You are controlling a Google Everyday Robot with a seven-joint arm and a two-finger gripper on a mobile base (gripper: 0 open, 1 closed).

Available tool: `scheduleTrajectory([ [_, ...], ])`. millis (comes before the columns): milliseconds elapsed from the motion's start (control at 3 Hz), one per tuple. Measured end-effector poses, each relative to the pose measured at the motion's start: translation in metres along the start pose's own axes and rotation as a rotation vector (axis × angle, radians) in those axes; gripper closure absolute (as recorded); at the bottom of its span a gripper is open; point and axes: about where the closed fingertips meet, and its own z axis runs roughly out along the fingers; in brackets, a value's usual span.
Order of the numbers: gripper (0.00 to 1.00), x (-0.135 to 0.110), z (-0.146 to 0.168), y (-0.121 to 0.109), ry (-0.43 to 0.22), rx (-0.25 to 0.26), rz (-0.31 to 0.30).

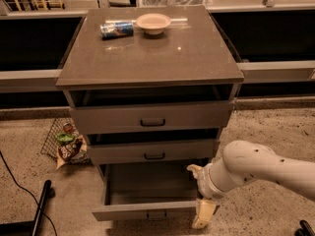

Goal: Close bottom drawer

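The bottom drawer [147, 211] of the grey cabinet is pulled far out, and its inside shows nothing in it. A small dark pull handle [156, 214] sits on its front. My gripper [203, 213] hangs low at the drawer's front right corner, right beside the front panel. The white arm [256, 168] reaches in from the right. I cannot tell whether the gripper touches the drawer.
The middle drawer [153, 151] and top drawer [151, 117] stand slightly ajar. A bowl [153, 22] and a lying can [116, 29] are on the cabinet top. A wire basket with snack packets [66, 144] sits on the floor at left, with a black cable and pole [42, 205] nearby.
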Motion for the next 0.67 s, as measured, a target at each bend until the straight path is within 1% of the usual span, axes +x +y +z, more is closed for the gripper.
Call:
scheduleTrajectory([
  [333,0.00,0.018,0.034,-0.008,-0.017,-0.024,0.014],
  [667,0.00,0.051,0.094,-0.022,-0.030,-0.055,-0.003],
])
